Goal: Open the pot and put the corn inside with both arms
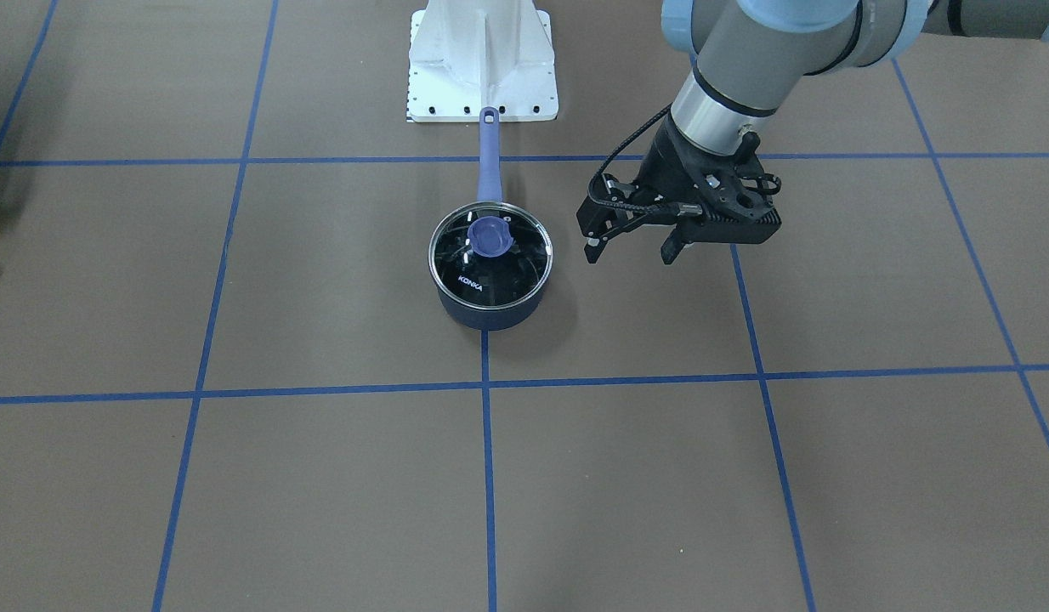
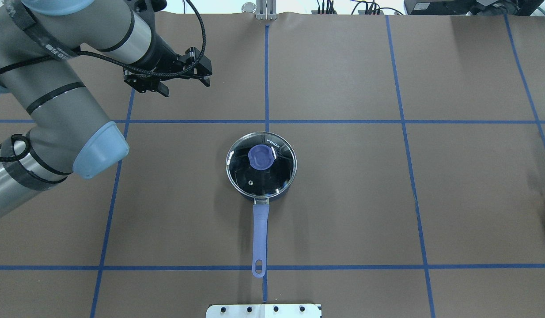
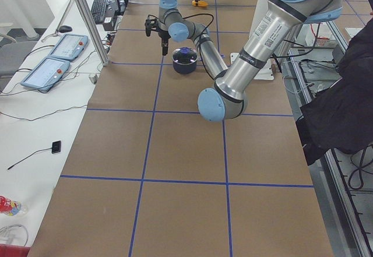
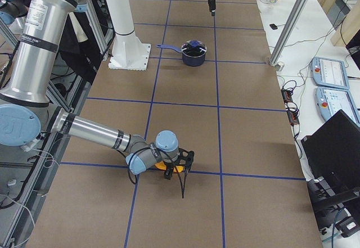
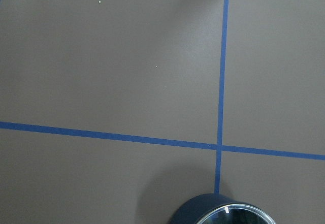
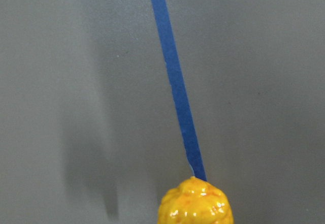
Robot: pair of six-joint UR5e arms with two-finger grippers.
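From the front, my left fingers point(image 1: 635, 223) hang spread apart and empty at three o'clock of the pot point(image 1: 489, 313). I should centre over the knob point(image 1: 489, 235) of the lid point(image 1: 509, 274) before closing. From the right side, my right fingers point(image 4: 179, 163) are at the corn point(image 4: 169, 167), well apart from the pot. Whether they grip it I cannot tell.

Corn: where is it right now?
In the exterior right view the corn sits at the table's end on the robot's right, on a blue tape line at the right gripper, far from the lidded pot.
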